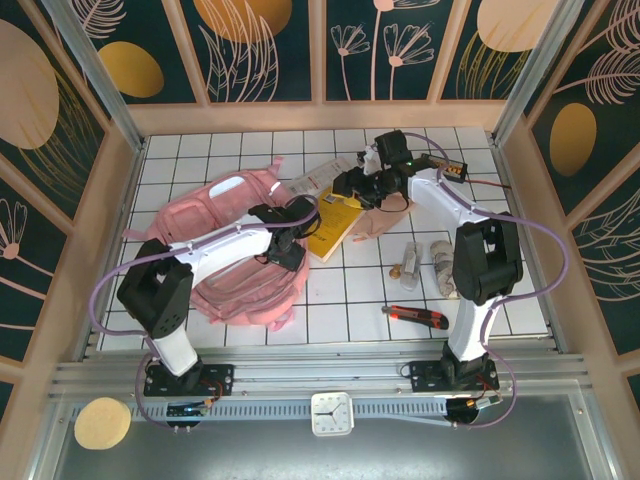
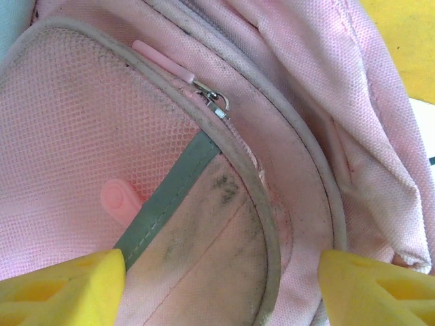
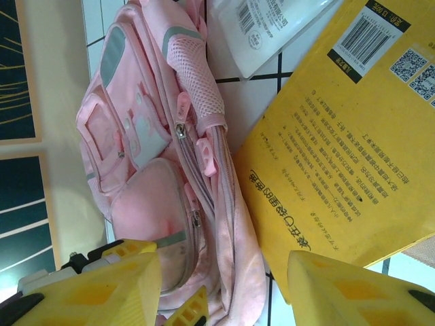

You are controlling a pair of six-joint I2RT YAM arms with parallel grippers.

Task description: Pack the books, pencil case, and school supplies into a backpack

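Left wrist view: open left gripper [image 2: 221,288] is hovering over the large pink fabric backpack [image 2: 81,122] at its zipper [image 2: 216,103], arguably risking pinching mesh instead; right wrist view: open right gripper [image 3: 231,285] is hovering over the yellow softcover book [image 3: 340,156] beside it.

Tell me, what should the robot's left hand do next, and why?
Probably ease the left gripper down and close it on the zipper pull. Its jaws stand open right over the backpack, that zipper looks shut, and the yellow book lies outside the bag.
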